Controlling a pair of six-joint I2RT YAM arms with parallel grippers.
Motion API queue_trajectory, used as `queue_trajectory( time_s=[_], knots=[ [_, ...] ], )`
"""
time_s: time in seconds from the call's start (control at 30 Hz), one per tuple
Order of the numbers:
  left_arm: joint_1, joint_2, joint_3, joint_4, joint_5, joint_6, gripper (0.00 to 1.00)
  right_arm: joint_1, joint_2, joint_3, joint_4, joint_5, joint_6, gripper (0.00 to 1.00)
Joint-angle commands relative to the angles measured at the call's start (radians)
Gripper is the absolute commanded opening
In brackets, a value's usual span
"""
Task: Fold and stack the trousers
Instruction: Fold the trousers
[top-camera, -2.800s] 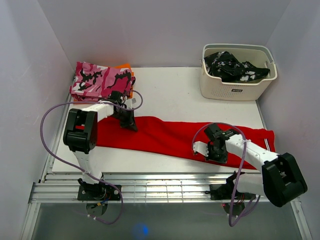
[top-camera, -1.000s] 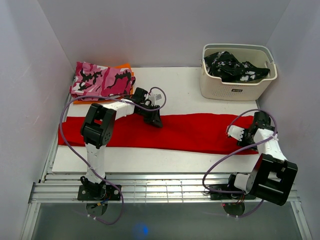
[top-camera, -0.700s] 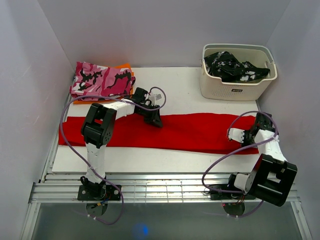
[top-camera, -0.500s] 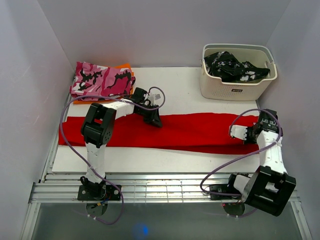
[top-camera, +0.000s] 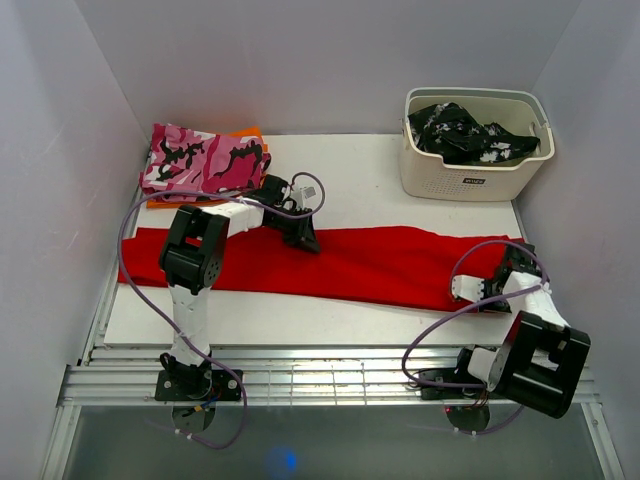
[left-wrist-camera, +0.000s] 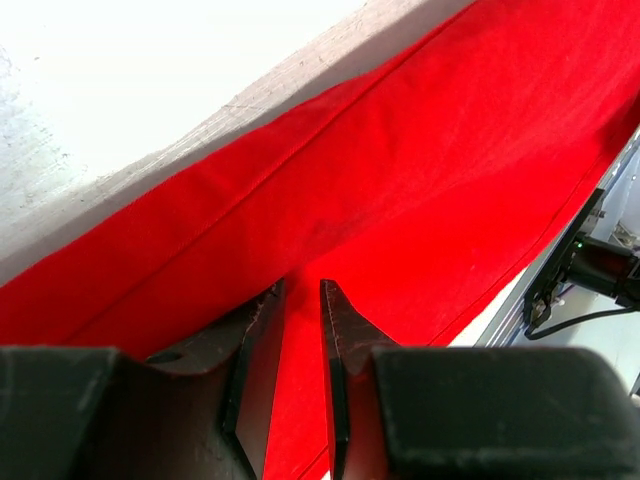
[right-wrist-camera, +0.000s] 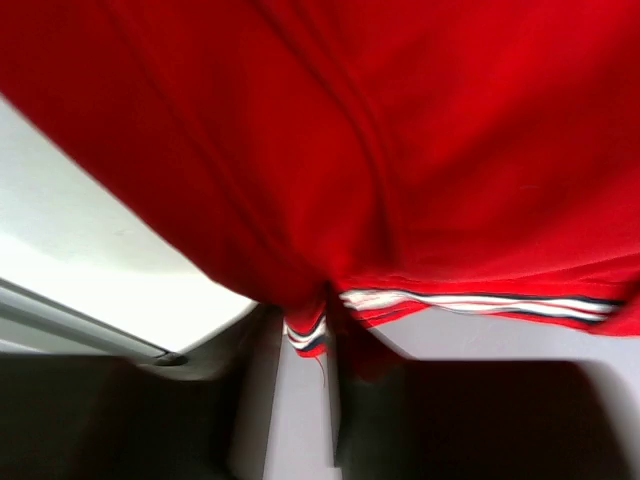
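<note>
From above, the red trousers (top-camera: 380, 265) lie stretched flat across the counter (top-camera: 350, 180) from left to right, and their left end reaches past the counter's side edge. The left arm (top-camera: 225, 215) reaches to their far edge, left of the middle. The right arm (top-camera: 525, 295) is bent low at their right end. That view hides the right grip.

The left wrist view shows the left jaws nearly together, with the red cloth lying beneath the empty narrow gap. The right wrist view shows the right jaws clamped on the white-striped cuff (right-wrist-camera: 480, 300), where the cloth is bunched.

Only the overhead view takes in the pink camouflage garment (top-camera: 205, 160), folded at the back left. It also shows the basket (top-camera: 470, 180) at the back right, holding a black-and-white garment (top-camera: 465, 135).
</note>
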Motion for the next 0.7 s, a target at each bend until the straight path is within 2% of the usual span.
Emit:
queue_trajectory(
  time_s=[0.0,0.03,0.07,0.17,0.23,0.3,0.33,0.37,0.4,0.53,0.67],
  knots=[
    [0.048,0.031,-0.041,-0.079,-0.212,0.094,0.34,-0.018,0.077,0.022,0.082,0.07,0.055,0.32],
    [0.051,0.029,-0.046,-0.093,-0.212,0.105,0.34,-0.018,0.075,0.054,0.015,0.049,0.071,0.43],
    [0.056,0.023,-0.056,-0.097,-0.215,0.112,0.34,-0.018,0.072,0.091,-0.034,-0.011,0.103,0.63],
    [0.067,-0.011,-0.128,-0.107,-0.219,0.166,0.34,-0.016,0.071,0.301,-0.252,-0.182,0.17,0.78],
    [0.067,-0.047,-0.188,-0.102,-0.215,0.23,0.33,-0.013,0.098,0.502,-0.432,-0.293,0.248,0.79],
    [0.067,-0.096,-0.231,-0.096,-0.212,0.319,0.33,-0.01,0.166,0.699,-0.554,-0.488,0.355,0.8],
    [0.065,-0.115,-0.239,-0.097,-0.203,0.348,0.34,-0.004,0.193,0.76,-0.554,-0.489,0.39,0.8],
    [0.064,-0.138,-0.243,-0.096,-0.193,0.371,0.34,0.004,0.257,0.814,-0.599,-0.565,0.43,0.8],
    [0.061,-0.161,-0.251,-0.094,-0.163,0.399,0.36,0.014,0.293,0.901,-0.604,-0.593,0.534,0.79],
    [0.016,-0.293,-0.271,-0.048,-0.146,0.508,0.41,0.105,0.462,1.057,-0.567,-0.671,0.776,0.72],
    [-0.051,-0.401,-0.303,-0.005,-0.193,0.598,0.45,0.247,0.603,1.147,-0.492,-0.728,0.932,0.68]
  ],
)
